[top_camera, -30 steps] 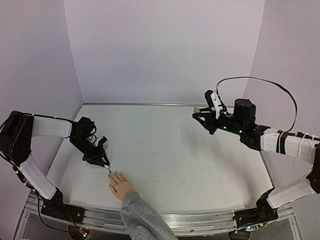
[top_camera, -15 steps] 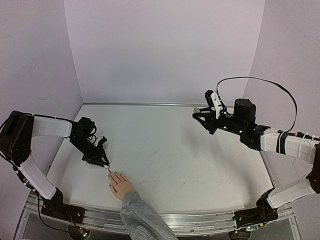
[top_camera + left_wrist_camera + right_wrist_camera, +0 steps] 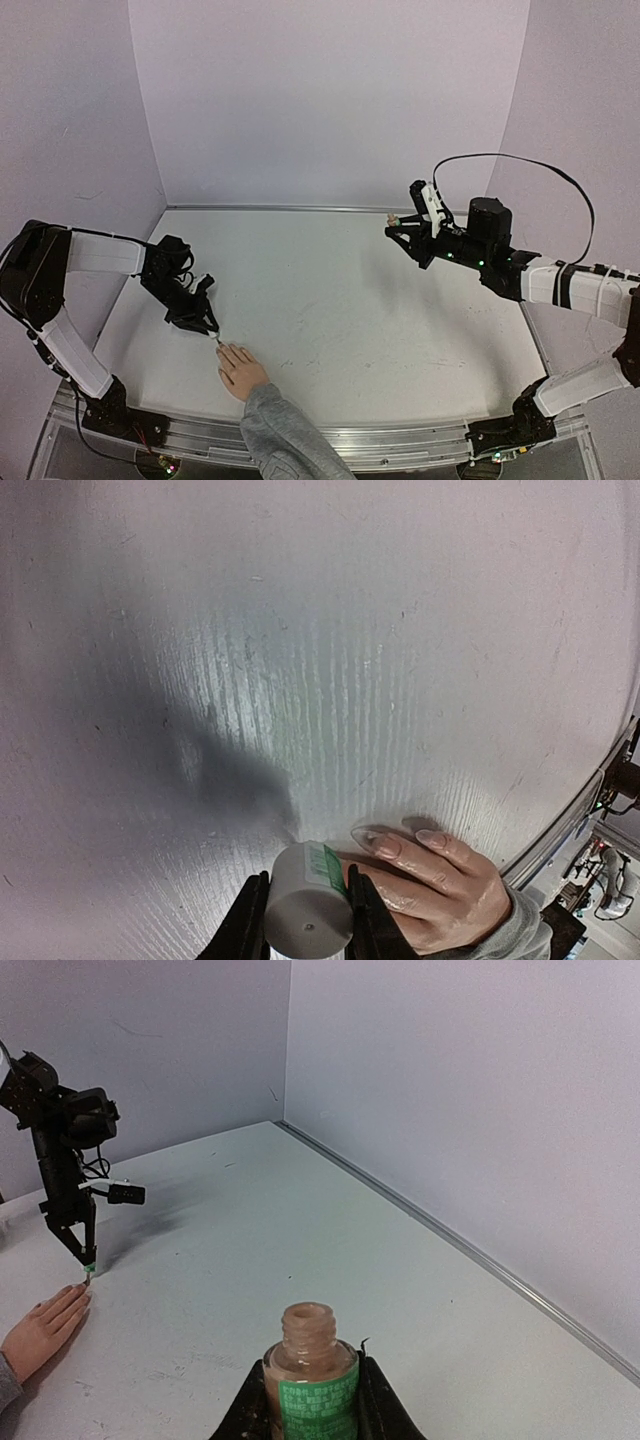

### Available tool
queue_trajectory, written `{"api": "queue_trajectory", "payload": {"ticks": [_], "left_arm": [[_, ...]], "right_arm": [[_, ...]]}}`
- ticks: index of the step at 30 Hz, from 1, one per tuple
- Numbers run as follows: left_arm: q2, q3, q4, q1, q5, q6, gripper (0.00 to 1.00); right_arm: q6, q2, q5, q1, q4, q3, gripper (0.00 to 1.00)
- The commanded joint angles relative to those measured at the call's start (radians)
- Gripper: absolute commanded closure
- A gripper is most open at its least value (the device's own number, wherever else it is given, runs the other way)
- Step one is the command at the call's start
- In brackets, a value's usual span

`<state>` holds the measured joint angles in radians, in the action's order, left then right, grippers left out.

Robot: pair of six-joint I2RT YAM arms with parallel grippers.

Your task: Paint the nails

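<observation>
Resting palm-down at the table's (image 3: 350,300) near-left edge, the mannequin hand (image 3: 240,370) points its nails (image 3: 388,848) at the left gripper (image 3: 208,325). That gripper's jaws are clamped on a whitish brush cap (image 3: 308,912). The brush tip lies at the fingertips, but contact cannot be confirmed. The right gripper (image 3: 402,232) hangs raised, well apart, its jaws closed around an uncapped, green-labelled polish bottle (image 3: 312,1375).

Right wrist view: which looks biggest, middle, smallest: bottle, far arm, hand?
Largest: the open peach bottle with green label and the far black robot arm, about alike; the bottle is nearest. Smallest: the flesh-coloured hand.
</observation>
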<state>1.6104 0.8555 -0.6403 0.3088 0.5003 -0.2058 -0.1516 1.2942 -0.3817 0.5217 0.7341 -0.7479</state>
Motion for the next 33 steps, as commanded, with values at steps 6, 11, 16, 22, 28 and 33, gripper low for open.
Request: {"api": "queue_trajectory", "payload": {"ticks": [6, 11, 16, 22, 28, 33], "left_arm": [[-0.001, 0.043, 0.028, -0.005, -0.007, 0.020, 1.00], [0.000, 0.051, 0.025, -0.007, -0.017, 0.025, 1.00], [-0.031, 0.055, 0.022, -0.011, -0.007, 0.028, 1.00], [-0.091, 0.034, -0.003, -0.011, 0.005, 0.021, 1.00], [-0.124, 0.014, -0.023, -0.010, 0.032, 0.013, 1.00], [-0.100, 0.017, -0.039, -0.002, 0.052, 0.014, 1.00]], "right_arm": [[0.017, -0.001, -0.019, -0.007, 0.070, -0.018, 1.00], [0.018, -0.004, -0.021, -0.009, 0.068, -0.018, 1.00], [0.018, -0.006, -0.022, -0.010, 0.069, -0.018, 1.00], [0.016, -0.003, -0.031, -0.011, 0.071, -0.018, 1.00], [0.017, -0.007, -0.037, -0.011, 0.071, -0.013, 1.00], [0.018, -0.015, -0.038, -0.010, 0.071, -0.010, 1.00]]}}
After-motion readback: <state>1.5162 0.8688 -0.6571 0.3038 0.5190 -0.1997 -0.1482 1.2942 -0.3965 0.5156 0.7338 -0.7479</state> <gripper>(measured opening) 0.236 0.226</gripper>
